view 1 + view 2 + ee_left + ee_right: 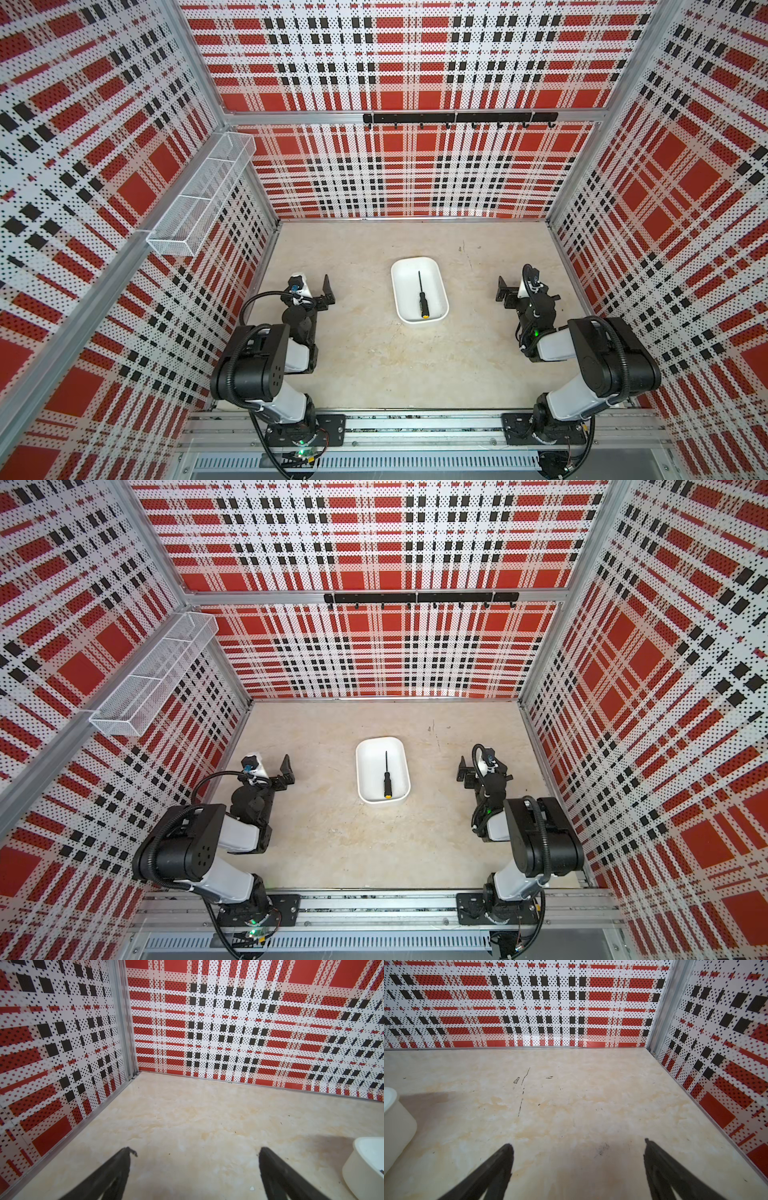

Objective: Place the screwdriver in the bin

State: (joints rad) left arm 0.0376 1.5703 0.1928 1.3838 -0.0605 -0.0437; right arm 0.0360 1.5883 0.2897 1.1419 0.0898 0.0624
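Closest to the left wrist camera, the two black fingers of the left claw stand wide apart with only bare counter between them, gripping nothing; the right wrist view shows the same of the right claw, spread fully and empty over the pale, scuffed surface; a rounded corner of the bin shows at the edge of the left wrist view, and its white outer wall shows at the edge of the right wrist view too; in both top views the bin sits on the counter about midway between the two claws, well apart from each, its long side running toward the back wall; the screwdriver lies flat inside it, along its length, the thin shaft pointing to the far end and the yellow-orange cap at the near end, just beside the near wall of the bin; the left claw sits low to the left of the bin and the right claw low to its right; a white wire-mesh basket hangs on the left wall and a black hook rail on the back wall, both well above the counter.
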